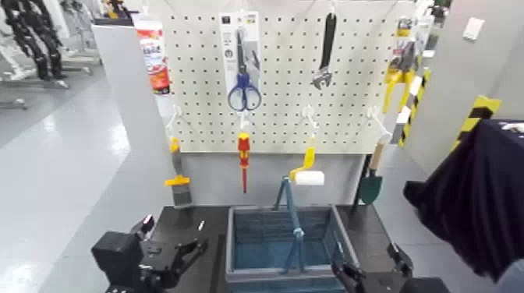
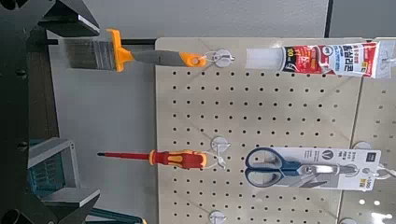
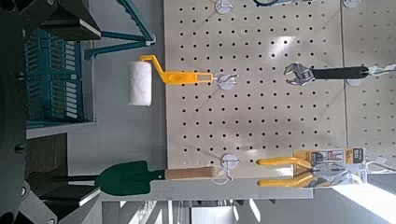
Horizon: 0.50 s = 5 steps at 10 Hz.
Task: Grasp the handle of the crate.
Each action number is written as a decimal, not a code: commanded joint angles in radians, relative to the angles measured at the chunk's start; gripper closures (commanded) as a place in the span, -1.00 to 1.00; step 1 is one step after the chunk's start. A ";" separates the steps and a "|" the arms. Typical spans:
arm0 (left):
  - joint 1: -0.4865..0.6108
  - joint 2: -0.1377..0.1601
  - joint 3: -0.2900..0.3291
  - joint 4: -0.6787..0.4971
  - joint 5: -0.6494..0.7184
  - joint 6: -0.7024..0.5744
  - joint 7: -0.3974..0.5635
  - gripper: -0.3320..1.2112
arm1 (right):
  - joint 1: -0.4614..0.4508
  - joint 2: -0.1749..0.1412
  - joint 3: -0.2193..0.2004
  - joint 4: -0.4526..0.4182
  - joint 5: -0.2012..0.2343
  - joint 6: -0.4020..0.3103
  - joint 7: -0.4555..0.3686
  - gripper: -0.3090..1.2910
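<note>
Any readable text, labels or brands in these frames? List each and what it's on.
Nothing reads cleanly.
Sealant tube on the pegboard: red and blue label print, looks Korean, too blurred to quote.
Scissors card: small print, unreadable.
Pliers card: print unreadable.
Crate, handle, paint roller, screwdriver, wrench: no markings visible.

A: What colours are showing?
B: A grey-rimmed, teal-slatted crate (image 1: pixel 285 248) is showing a teal handle (image 1: pixel 292 209).
A: And behind?
B: A white dotted pegboard (image 1: pixel 281 70) is displaying blue scissors (image 1: pixel 244 92).
</note>
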<state>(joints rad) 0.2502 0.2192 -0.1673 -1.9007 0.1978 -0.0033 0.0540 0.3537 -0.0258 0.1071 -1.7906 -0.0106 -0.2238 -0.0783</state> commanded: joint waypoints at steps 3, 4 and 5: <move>-0.005 0.002 -0.001 0.008 0.009 -0.003 -0.003 -0.44 | -0.001 0.000 0.000 -0.003 0.004 0.006 0.000 -0.44; -0.012 0.000 -0.001 0.014 0.034 0.008 -0.003 -0.44 | -0.001 0.000 0.000 -0.003 0.004 0.006 0.000 -0.44; -0.025 -0.003 0.008 0.015 0.058 0.031 -0.022 -0.44 | -0.002 -0.002 0.000 -0.003 0.004 0.006 0.000 -0.44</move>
<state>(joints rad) 0.2315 0.2175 -0.1638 -1.8863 0.2439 0.0168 0.0317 0.3522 -0.0265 0.1071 -1.7932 -0.0061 -0.2178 -0.0782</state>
